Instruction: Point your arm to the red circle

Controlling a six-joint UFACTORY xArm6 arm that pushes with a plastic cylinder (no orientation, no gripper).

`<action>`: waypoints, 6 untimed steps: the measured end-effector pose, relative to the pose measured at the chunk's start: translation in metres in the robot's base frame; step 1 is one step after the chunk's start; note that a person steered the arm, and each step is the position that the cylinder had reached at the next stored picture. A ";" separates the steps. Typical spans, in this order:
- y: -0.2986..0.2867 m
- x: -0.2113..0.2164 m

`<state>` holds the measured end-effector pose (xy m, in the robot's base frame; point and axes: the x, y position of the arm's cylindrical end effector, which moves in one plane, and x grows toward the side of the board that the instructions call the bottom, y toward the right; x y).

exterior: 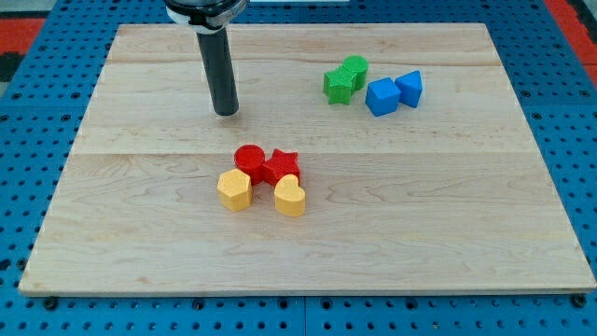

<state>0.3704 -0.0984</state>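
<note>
The red circle lies near the middle of the wooden board. It touches a red star on its right and a yellow block just below it. A yellow heart lies below the star. My tip rests on the board above and slightly left of the red circle, with a gap of bare wood between them. The dark rod rises from the tip to the view's top.
Two green blocks sit together at the upper right. Two blue blocks sit just right of them. The board lies on a blue perforated table.
</note>
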 end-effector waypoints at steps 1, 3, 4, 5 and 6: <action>0.000 0.000; 0.000 0.039; 0.000 0.056; 0.000 0.068; 0.000 0.070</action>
